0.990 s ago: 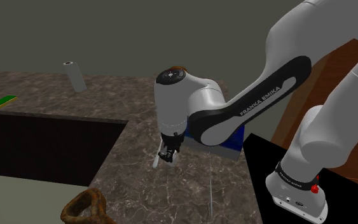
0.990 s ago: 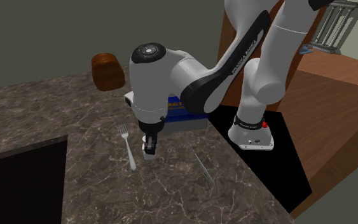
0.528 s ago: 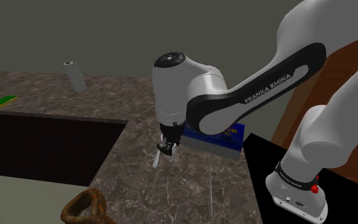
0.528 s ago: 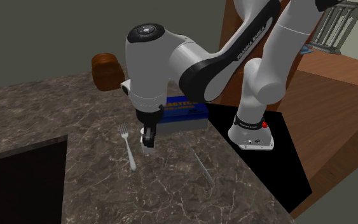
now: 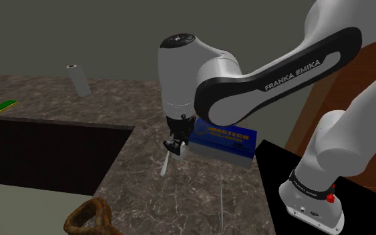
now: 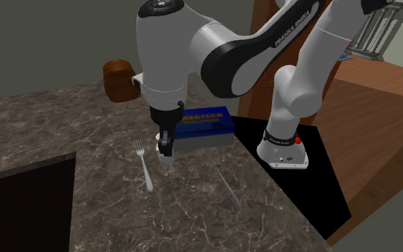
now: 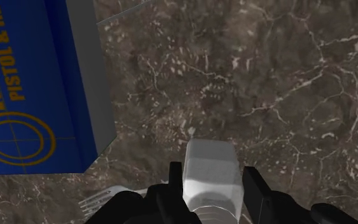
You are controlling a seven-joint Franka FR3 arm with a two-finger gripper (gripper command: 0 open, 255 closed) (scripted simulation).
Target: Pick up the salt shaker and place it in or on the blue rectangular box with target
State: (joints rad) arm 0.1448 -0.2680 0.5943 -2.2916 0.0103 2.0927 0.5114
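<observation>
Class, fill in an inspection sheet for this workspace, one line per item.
Surface: dark marbled counter with a dark recess.
Job's things: pale salt shaker, held; blue box beside it.
Clutter: fork, knife, brown object, grey cylinder.
Grippers: gripper shut on the salt shaker.
Cables: nothing seen.
Surroundings: wooden furniture, black stand.

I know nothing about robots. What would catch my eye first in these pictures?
The big white arm bends over a dark, marble-patterned counter, and its black fingers clasp a pale salt shaker. Right beside the shaker lies a bright blue box with yellow lettering and a target ring on top. A fork lies on the counter on the shaker's other side.
</observation>
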